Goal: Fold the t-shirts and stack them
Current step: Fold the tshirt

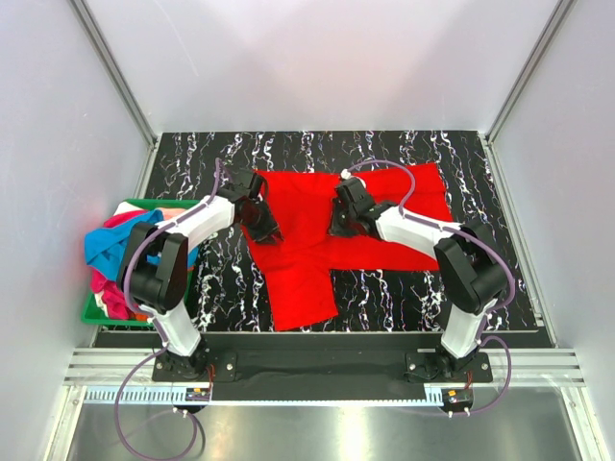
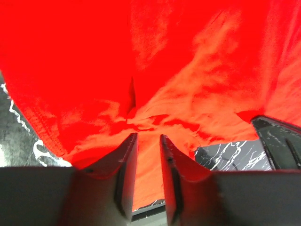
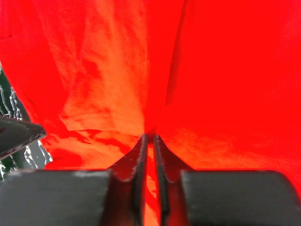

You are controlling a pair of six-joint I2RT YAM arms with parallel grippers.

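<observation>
— Red t-shirt (image 1: 300, 274)?
— Lying spread on the black table (image 1: 404, 288).
— Jaws?
— Left gripper (image 2: 148, 137) standing parted over bunched cloth; right gripper (image 3: 150, 136) showing a bare slit, cannot tell if pinching.

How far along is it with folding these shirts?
Done: nothing looks finished; no folded shirt or stack shows on the table. In hand: the red t-shirt lies rumpled and partly spread, with the left hand and right hand both down on it, the left one's fingers slightly apart. Left: folding this one, then the blue, pink and orange shirts heaped in the green bin.
</observation>
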